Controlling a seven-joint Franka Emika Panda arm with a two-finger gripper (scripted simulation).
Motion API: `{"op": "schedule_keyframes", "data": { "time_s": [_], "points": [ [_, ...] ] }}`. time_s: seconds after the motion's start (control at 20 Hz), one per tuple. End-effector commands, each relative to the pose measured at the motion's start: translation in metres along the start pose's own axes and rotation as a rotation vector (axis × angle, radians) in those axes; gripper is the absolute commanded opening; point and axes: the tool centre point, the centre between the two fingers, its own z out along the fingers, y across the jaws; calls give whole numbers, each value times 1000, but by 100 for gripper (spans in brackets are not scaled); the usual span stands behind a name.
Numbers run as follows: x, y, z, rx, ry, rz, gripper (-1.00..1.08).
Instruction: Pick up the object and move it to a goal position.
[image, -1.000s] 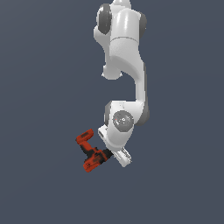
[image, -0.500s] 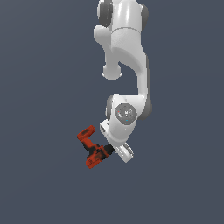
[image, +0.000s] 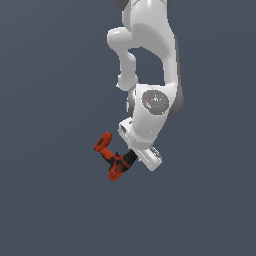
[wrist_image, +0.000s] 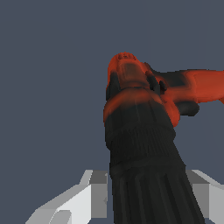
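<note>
One drill (image: 112, 159) is all the arm carries in the exterior view, a red-orange tool with black trim sticking out toward that view's left from the gripper (image: 129, 158), whose fingers are pressed onto its black end; it hangs against a flat grey backdrop with nothing under it that can be seen. The hold looks to be near one end only, so most of the tool's weight sits out to the side, and my judgement is that a quick swing or sudden stop of the arm could make it pivot or slide out of the pinch and drop. No goal marker shows anywhere here, so how far the drill is from where it should go cannot be told, and the fingers themselves are mostly masked by the white hand and too small to read clearly. From the wrist view the drill (wrist_image: 140, 131) fills the middle, its ribbed black part running down between the two pale fingers (wrist_image: 94, 192) and out of the picture, red body and handle beyond. The contact between fingers and tool is cut off at the edge, so how much grip there is stays hidden, and the handle also runs out of frame.
</note>
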Motion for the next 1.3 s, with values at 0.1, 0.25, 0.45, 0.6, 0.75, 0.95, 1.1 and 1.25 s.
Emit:
{"op": "schedule_keyframes", "data": {
  "time_s": [0.1,0.25,0.45,0.6,0.75,0.95,1.1,1.25],
  "points": [
    [-16,9,-48,8,4,1,-100],
    [-28,17,-78,8,4,1,-100],
    [-45,27,-121,7,4,1,-100],
    [-59,35,-155,7,5,1,-100],
    [-72,42,-189,7,5,2,-100],
    [-90,53,-234,6,7,2,-100],
    [-102,60,-268,6,7,2,-100],
    [-114,66,-299,6,8,3,-100]
  ]
}}
